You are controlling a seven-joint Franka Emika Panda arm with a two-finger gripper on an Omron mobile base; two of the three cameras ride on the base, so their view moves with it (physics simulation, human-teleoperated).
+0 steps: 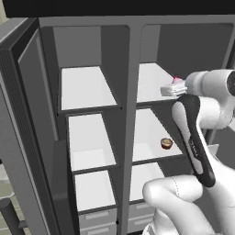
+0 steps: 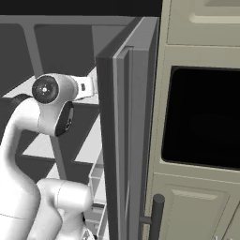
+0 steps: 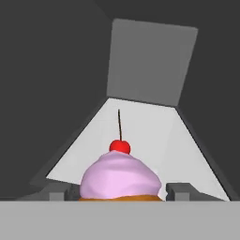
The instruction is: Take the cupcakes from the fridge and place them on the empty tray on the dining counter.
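Observation:
The fridge [image 1: 129, 69] stands open, with white shelves on both sides of its centre divider. On the upper right shelf sits a cupcake [image 3: 119, 176] with pink frosting and a red cherry, which shows as a pink speck [image 1: 177, 80] in the left base view. My gripper [image 3: 118, 191] reaches into that shelf and is open around the cupcake, one fingertip [image 3: 58, 193] off each of its sides. Its wrapper is hidden. The hand [image 1: 173, 89] hovers at the shelf's front edge. A second small brown cupcake [image 1: 166, 143] rests on the shelf below.
The fridge's left door [image 1: 27, 119] swings out at the left and the right door [image 2: 126, 122] stands edge-on beside my arm. A cream cabinet with a black oven window [image 2: 201, 117] lies to the right. Drawers [image 1: 96, 216] sit at the fridge bottom.

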